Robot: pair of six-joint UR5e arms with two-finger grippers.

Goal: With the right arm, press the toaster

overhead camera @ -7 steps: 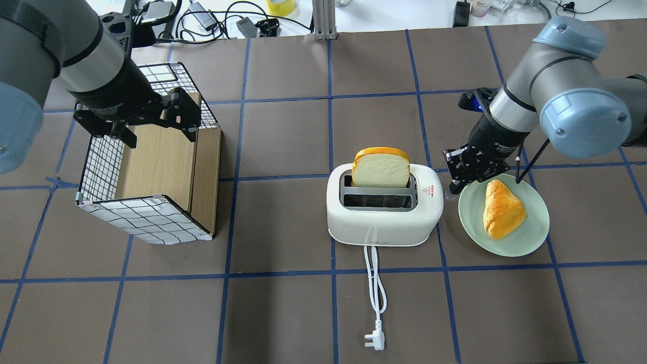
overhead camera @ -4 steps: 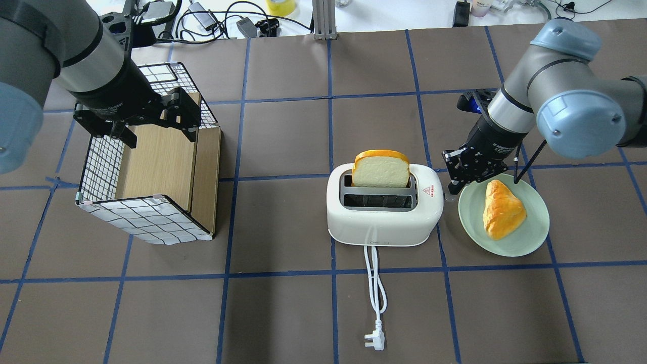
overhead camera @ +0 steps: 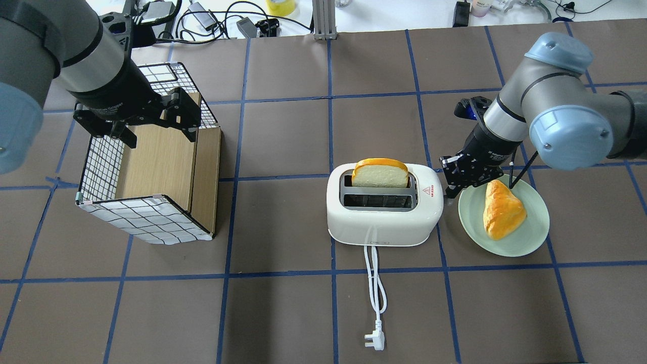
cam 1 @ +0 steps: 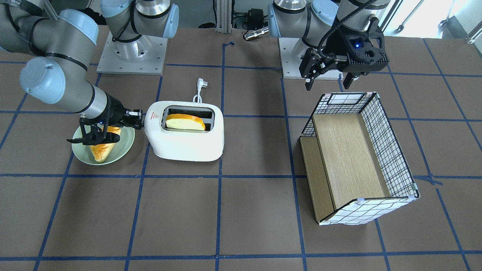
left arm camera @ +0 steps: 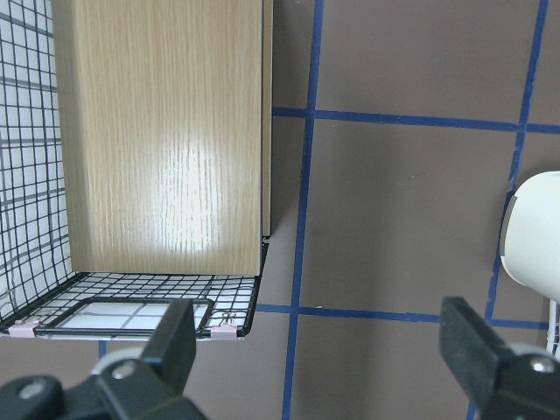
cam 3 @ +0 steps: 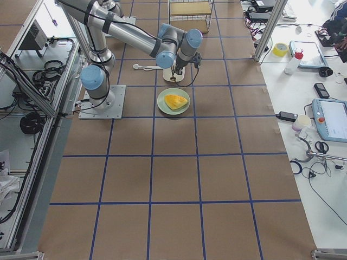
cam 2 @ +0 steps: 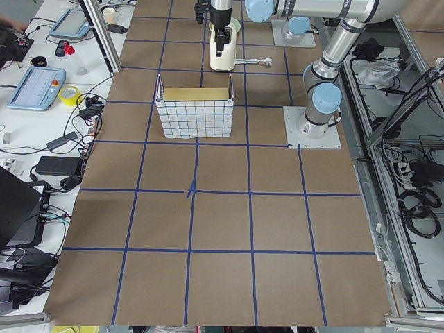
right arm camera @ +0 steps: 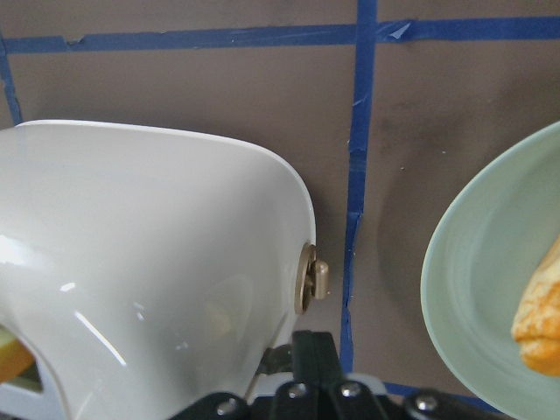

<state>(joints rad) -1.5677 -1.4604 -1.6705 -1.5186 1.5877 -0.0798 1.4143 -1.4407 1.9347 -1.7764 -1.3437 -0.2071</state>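
The right gripper (overhead camera: pixel 449 189), fingers clenched on nothing, sat against the toaster's (overhead camera: pixel 384 215) end face, beside the plate (overhead camera: pixel 505 243). The 2-slot toaster stood mid-way along the worktop (overhead camera: pixel 283 313), its long axis pointing toward this gripper. The press probably needed straight-down travel.

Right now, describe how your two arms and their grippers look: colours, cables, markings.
Both the left arm and right arm are silver-grey tubes with pale blue round joint caps and a black wrist section carrying small white lettering. The left gripper and right gripper are black, angular two-finger units, each with a small blue light. A thin black cable loops beside the right wrist.
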